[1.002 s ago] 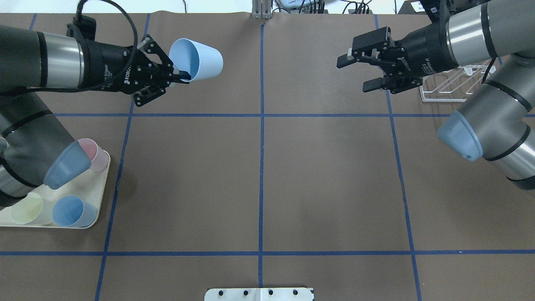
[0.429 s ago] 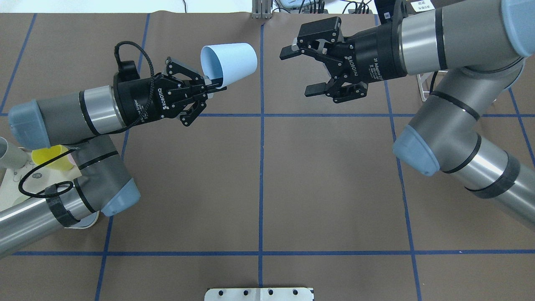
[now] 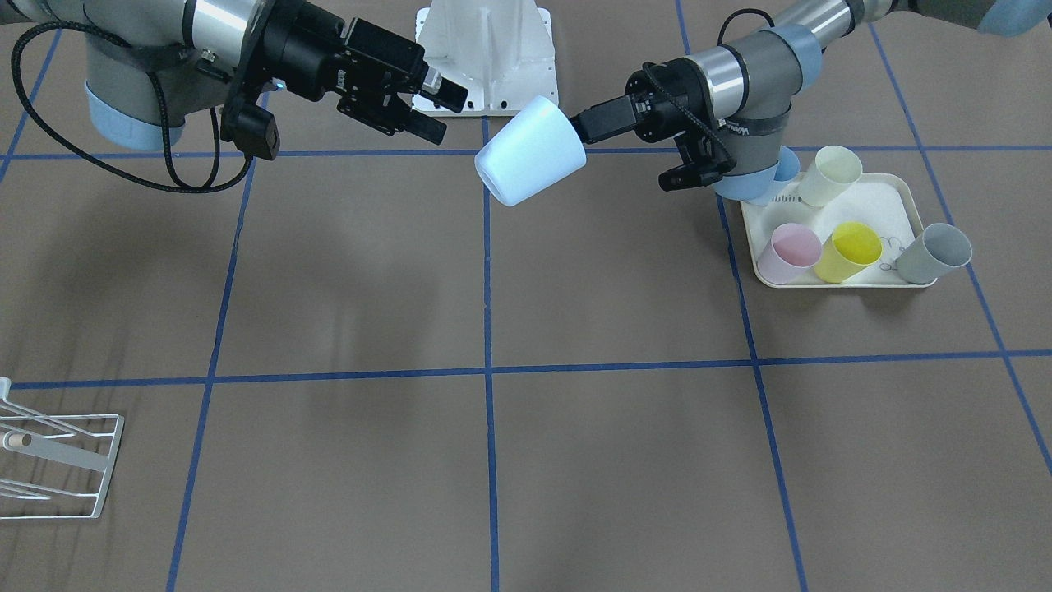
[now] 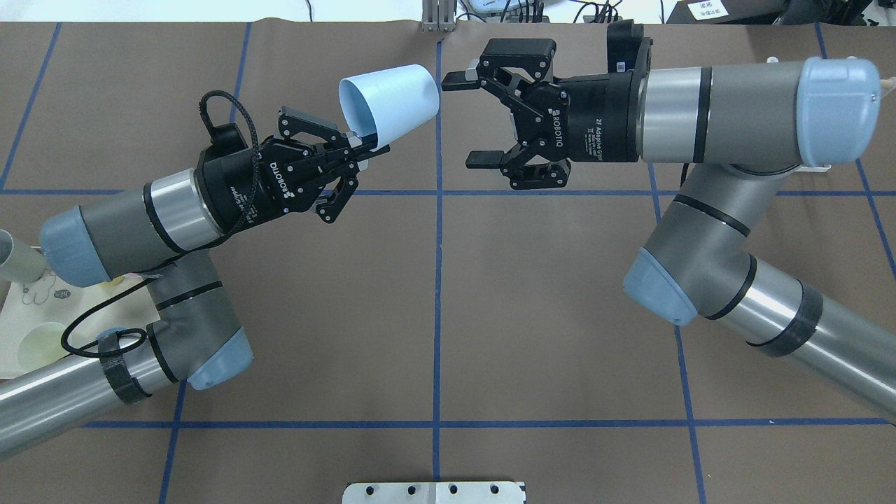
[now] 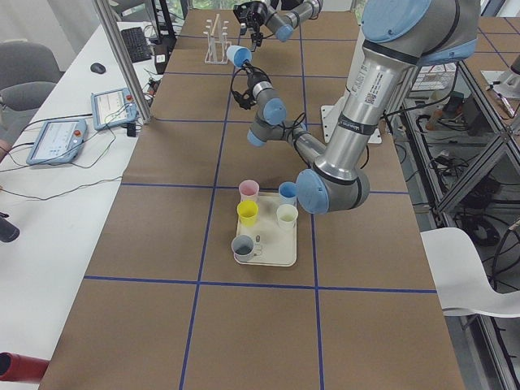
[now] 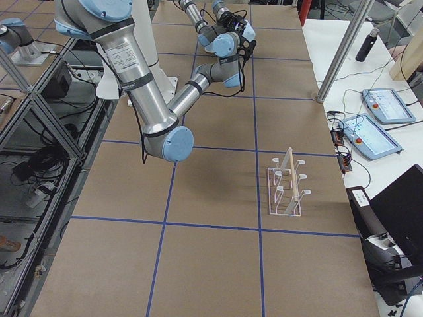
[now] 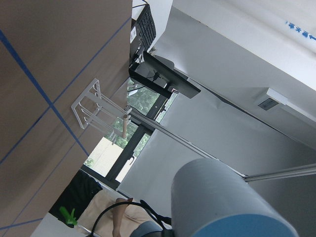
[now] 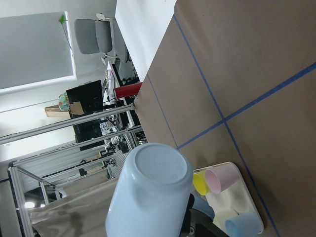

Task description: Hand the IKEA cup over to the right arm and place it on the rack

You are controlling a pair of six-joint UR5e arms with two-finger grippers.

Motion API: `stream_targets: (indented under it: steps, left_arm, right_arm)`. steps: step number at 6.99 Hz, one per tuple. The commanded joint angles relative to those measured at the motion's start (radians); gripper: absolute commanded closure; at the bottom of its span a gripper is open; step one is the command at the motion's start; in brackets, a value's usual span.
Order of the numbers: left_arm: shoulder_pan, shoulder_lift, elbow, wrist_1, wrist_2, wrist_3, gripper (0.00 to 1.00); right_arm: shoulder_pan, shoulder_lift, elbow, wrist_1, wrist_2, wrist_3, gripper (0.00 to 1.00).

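A light blue cup [image 4: 392,101] hangs on its side above the table's far centre, base toward my right gripper. My left gripper [image 4: 371,145] is shut on its rim; in the front-facing view the left gripper [image 3: 579,131] pinches the cup [image 3: 530,160] from the right. My right gripper [image 4: 463,119] is open, its jaws wide apart, a short gap from the cup's base and not touching. The right wrist view looks at the cup's base [image 8: 153,192]. The white wire rack [image 3: 57,460] stands far to my right, also in the exterior right view [image 6: 285,191].
A cream tray [image 3: 842,284] on my left side holds a pink cup [image 3: 793,251], a yellow cup [image 3: 855,247], a grey cup [image 3: 933,253] and a pale cup [image 3: 832,174]. My left arm's elbow hangs over the tray [image 4: 21,308]. Blue tape lines grid the brown table.
Both arms have swung in toward the table's centre line. The left gripper carried the cup to the right, and the open right gripper moved left until it is close to the cup's base.
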Motion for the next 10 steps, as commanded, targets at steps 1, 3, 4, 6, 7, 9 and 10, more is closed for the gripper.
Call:
stream_targets:
  steps: [1,3,4,6,7,9,10]
  left_arm:
    - [0.015,-0.021,0.001,-0.016,0.020,-0.013,1.00]
    - [0.049,-0.025,0.003,-0.016,0.020,-0.012,1.00]
    - [0.057,-0.025,0.001,-0.016,0.020,-0.013,1.00]
    - [0.072,-0.029,-0.004,-0.016,0.020,-0.013,1.00]
    - [0.072,-0.035,-0.004,-0.016,0.020,-0.013,1.00]
    - [0.072,-0.035,-0.008,-0.018,0.020,-0.013,1.00]
    - [0.072,-0.041,-0.008,-0.018,0.020,-0.012,1.00]
  right_arm:
    - [-0.032,0.003,-0.025,0.053,-0.072,0.048,0.01]
    - [-0.040,0.005,-0.025,0.053,-0.078,0.049,0.01]
    - [-0.042,0.005,-0.025,0.053,-0.092,0.068,0.01]
    - [-0.048,0.005,-0.028,0.053,-0.094,0.069,0.01]
    - [-0.049,0.005,-0.030,0.053,-0.097,0.071,0.01]
    - [-0.051,0.003,-0.030,0.053,-0.100,0.080,0.01]
    - [-0.056,0.002,-0.030,0.054,-0.100,0.080,0.07]
